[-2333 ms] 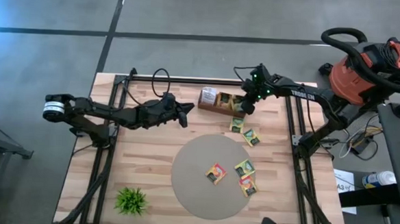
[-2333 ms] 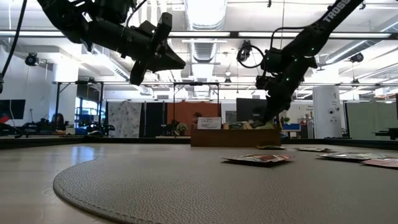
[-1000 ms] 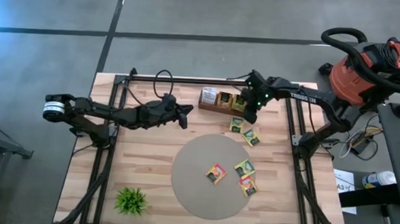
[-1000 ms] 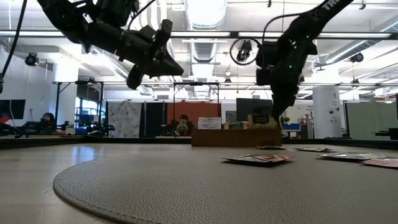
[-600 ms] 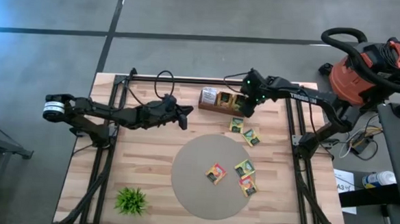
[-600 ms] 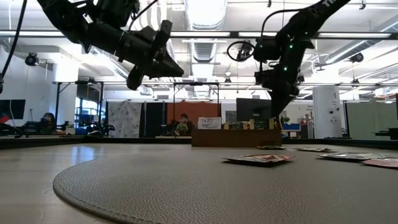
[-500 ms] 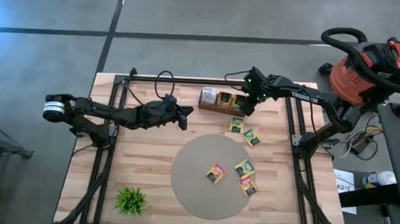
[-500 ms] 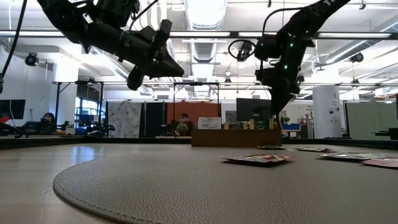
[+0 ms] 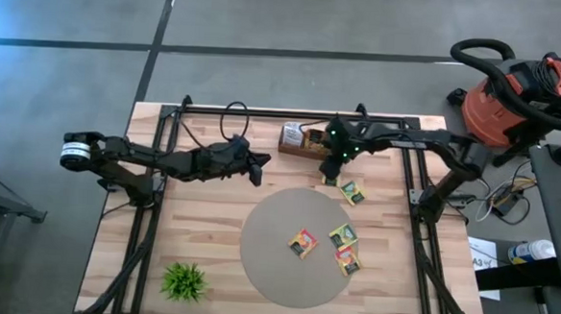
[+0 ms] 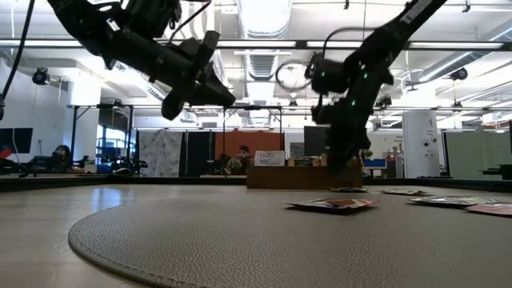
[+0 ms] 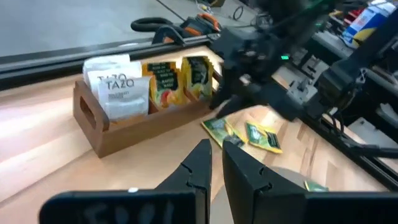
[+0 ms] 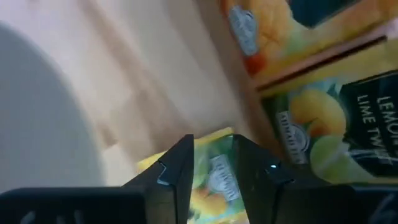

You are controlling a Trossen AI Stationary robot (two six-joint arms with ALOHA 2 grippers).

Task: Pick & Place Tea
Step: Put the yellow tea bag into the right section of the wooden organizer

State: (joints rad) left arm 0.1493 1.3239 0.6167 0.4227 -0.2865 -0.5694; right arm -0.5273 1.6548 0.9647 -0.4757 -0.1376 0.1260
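A wooden box (image 9: 301,139) at the table's far side holds upright tea sachets (image 11: 165,78). Two yellow-green tea sachets lie flat on the wood just near of it, one (image 12: 214,171) right below my right gripper (image 9: 332,169) and one (image 9: 353,191) to its right. My right gripper (image 12: 213,163) points steeply down over the first, slightly open, with nothing between its fingers. Three more sachets (image 9: 303,242) lie on the round grey mat (image 9: 256,261). My left gripper (image 9: 258,167) hangs shut in the air left of the box, holding nothing. My right gripper comes from above at the flat sachet (image 12: 214,171) beside the box. Its fingers (image 12: 180,168) stand over the sachet's middle. Whether the fingertips touch it, I cannot tell.
A small green plant (image 9: 185,281) stands at the near left corner. The box's near wall (image 12: 249,106) is close beside my right gripper's fingers. Black frame rails (image 9: 153,198) run along the table's left and right sides. Bare wood lies between the plant and the mat.
My right gripper has moved toward the table's near edge and down, from beside the box's right end to just over the sachet lying near of the box, rolling its wrist as it went. The sachets have stayed where they were.
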